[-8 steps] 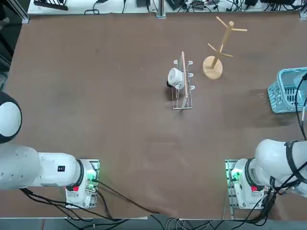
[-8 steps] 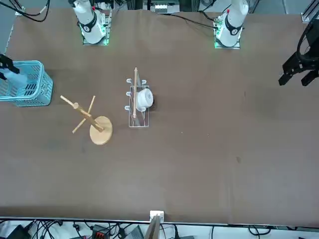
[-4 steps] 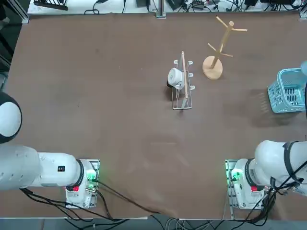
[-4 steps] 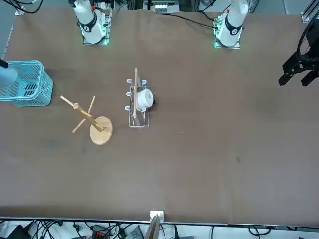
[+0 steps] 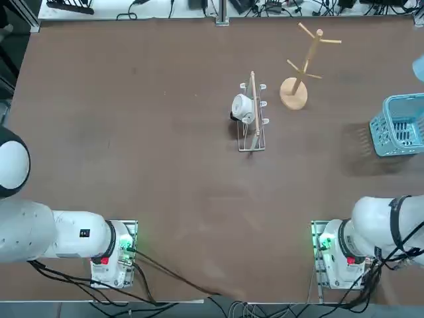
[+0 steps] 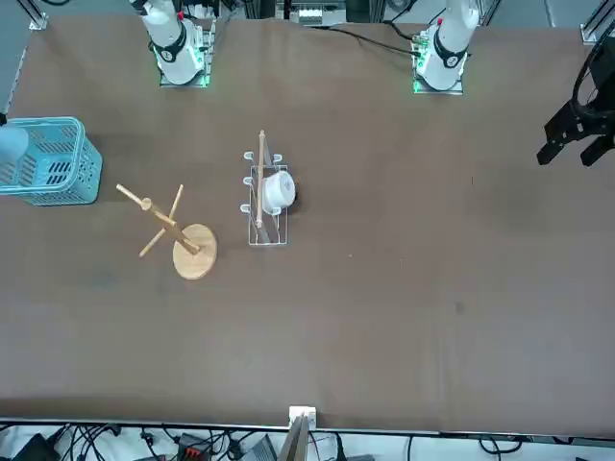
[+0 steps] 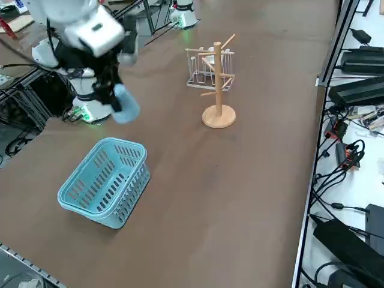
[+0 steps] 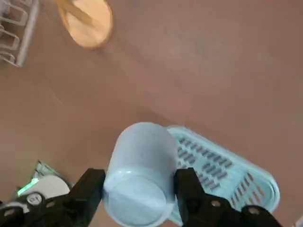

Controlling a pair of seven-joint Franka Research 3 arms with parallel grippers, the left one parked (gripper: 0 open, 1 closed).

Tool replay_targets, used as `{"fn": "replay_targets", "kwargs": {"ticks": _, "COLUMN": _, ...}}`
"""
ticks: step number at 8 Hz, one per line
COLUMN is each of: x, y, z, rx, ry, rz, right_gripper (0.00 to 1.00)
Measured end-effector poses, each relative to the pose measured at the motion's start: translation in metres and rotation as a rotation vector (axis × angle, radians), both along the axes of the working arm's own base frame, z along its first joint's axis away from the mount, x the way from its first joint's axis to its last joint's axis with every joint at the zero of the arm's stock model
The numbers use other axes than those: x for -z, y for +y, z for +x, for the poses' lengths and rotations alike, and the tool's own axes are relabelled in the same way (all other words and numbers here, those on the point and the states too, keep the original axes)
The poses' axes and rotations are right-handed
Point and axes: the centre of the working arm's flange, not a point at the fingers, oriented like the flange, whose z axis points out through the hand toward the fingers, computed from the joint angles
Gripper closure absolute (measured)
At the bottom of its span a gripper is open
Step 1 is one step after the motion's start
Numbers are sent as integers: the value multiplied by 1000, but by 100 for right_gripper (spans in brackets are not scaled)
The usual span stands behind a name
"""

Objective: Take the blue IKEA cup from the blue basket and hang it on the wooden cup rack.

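Your right gripper (image 8: 140,187) has its fingers closed around the pale sky-blue plastic cup (image 8: 141,175), holding it above the brown table (image 5: 199,199) at the right. The light-blue slatted plastic basket (image 5: 399,127) stands right of the natural-wood peg rack (image 5: 294,93), nearer you.

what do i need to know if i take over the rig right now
Right gripper: shut on the blue cup, holding it in the air above the table.
Basket: on the table; the cup is out of it.
Wooden rack: standing, no cup on its pegs.
White cup: on the wire rack.
Left: carry the blue cup over and hang it on a wooden peg.
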Motion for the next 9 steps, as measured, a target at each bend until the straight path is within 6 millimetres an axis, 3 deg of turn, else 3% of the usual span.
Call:
{"fn": "replay_targets", "kwargs": {"ticks": 3, "x": -37, "y": 40, "z": 21, "rx": -32, "ry": -134, "rz": 174, "right_gripper": 15}}
{"fn": "replay_targets", "kwargs": {"ticks": 5, "x": -44, "y": 56, "z": 28, "rx": -41, "ry": -195, "rz": 301, "right_gripper": 15}}
{"fn": "replay_targets", "kwargs": {"ticks": 7, "x": -33, "y": 67, "z": 40, "rx": -59, "ry": -231, "rz": 450, "right_gripper": 15}}
{"fn": "replay_targets", "kwargs": {"ticks": 9, "x": -7, "y": 73, "z": 51, "rx": -87, "ry": -245, "rz": 563, "right_gripper": 15}}
